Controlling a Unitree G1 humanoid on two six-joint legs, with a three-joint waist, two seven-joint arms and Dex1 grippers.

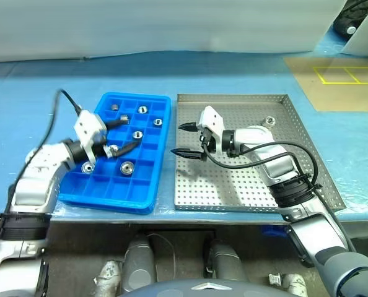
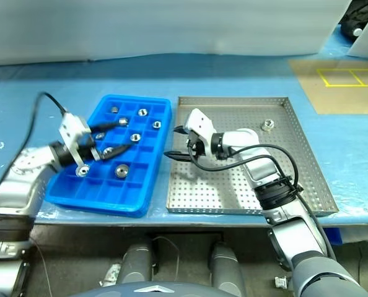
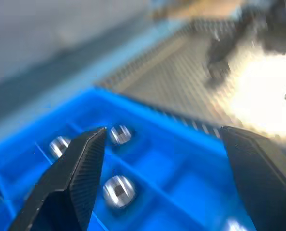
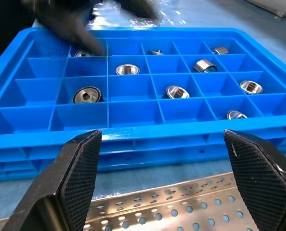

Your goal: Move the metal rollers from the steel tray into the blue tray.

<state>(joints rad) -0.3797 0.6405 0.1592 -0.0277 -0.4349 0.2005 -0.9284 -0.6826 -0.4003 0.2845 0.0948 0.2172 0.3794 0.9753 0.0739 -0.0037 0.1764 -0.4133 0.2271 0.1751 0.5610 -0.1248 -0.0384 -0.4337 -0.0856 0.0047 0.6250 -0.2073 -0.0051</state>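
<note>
Metal rollers [image 1: 127, 167] mostly sit in the blue tray [image 1: 160, 99]; one [image 1: 270, 120] remains far-right in the steel tray [image 1: 233, 185]. My left pincer [image 1: 121, 135] and right pincer [image 1: 187, 140] are spread, empty. Next, I judge, fetching that last one.

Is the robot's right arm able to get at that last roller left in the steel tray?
Probably yes. The roller lies alone on the steel tray, nothing around it, and the right gripper hangs open and empty over the same tray, though pointing away from it.
</note>
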